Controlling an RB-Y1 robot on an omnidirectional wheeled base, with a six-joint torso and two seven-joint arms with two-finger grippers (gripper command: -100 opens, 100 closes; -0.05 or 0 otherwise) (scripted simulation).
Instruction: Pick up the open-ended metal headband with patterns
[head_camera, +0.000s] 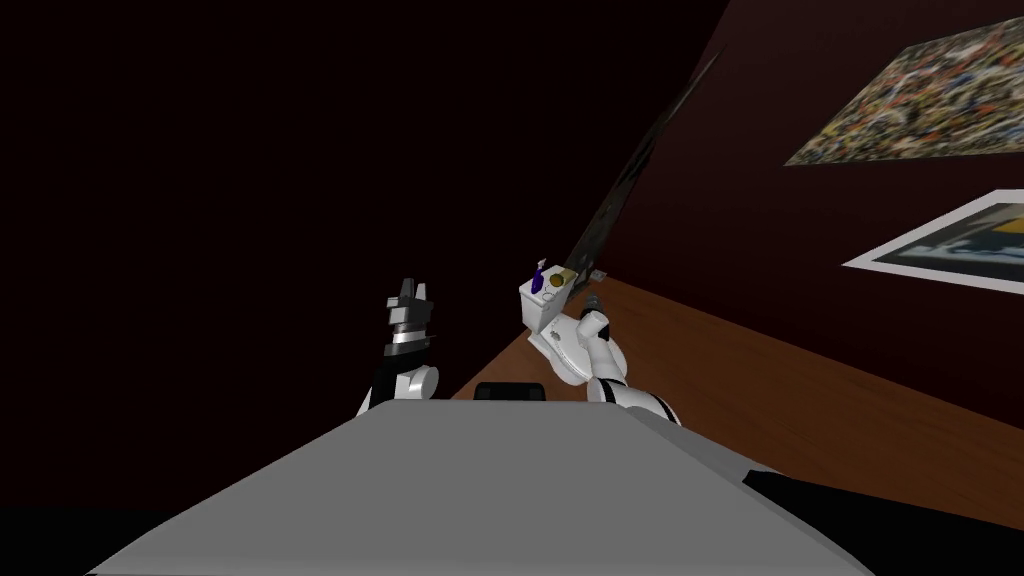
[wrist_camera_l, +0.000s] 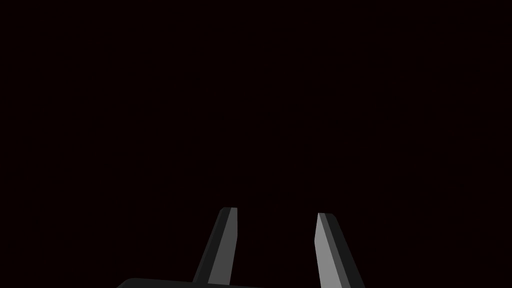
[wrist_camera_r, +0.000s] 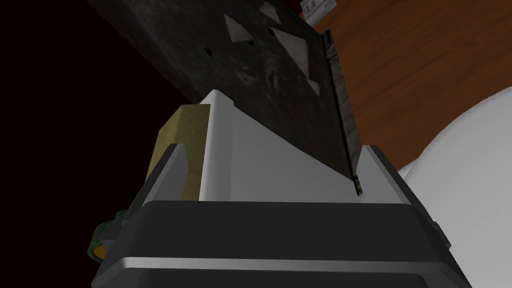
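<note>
You are going after the headband, which I judge to be the small golden-brown curve lying on top of the white toilet tank, just right of the head view's centre and beside a blue bottle. As thin open-ended metal it is probably light, springy and slippery, so you should be pinching across the band's middle, not its free ends. Your right gripper is standing wide open, holding nothing, with the tank's corner between its fingers, while your left gripper is hanging open and empty at the head view's centre-left.
</note>
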